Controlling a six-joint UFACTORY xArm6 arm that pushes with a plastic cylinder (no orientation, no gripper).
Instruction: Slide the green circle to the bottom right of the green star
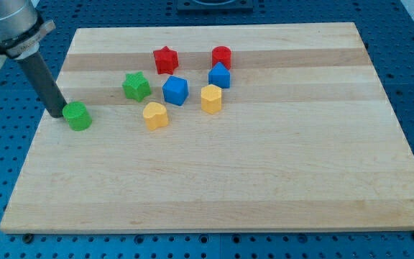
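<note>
A: So, starting nearest, what sits at the view's bottom?

B: Only bare wood of the tabletop (214, 187). Going up, the first things met are the green circle (78, 116) toward the view's left and the yellow heart (155, 114) further right, at about the same height in the view.

A: And my tip?

B: My tip (55, 114) is down on the wood just left of the green circle, touching it or very nearly; I cannot tell which from this angle. The dark rod leans up and to the view's left toward the grey arm housing (9, 25).

A: What state is the end effector in?

B: It is a plain rod, so it has nothing that spreads or pinches. It holds nothing and only rests beside the green circle.

A: Where is the green star?

B: The green star (136, 86) lies above and to the right of the green circle, near it but apart. So the green circle is now at the star's lower left, not its lower right.

A: And further back?

B: A yellow block (211, 98), perhaps a pentagon, stands right of the heart. Between it and the star is a blue cube (175, 91). A second blue block (219, 75) sits just above the yellow one. Farthest are the red star (165, 60) and a red cylinder (221, 56), the cylinder close above that second blue block.
</note>
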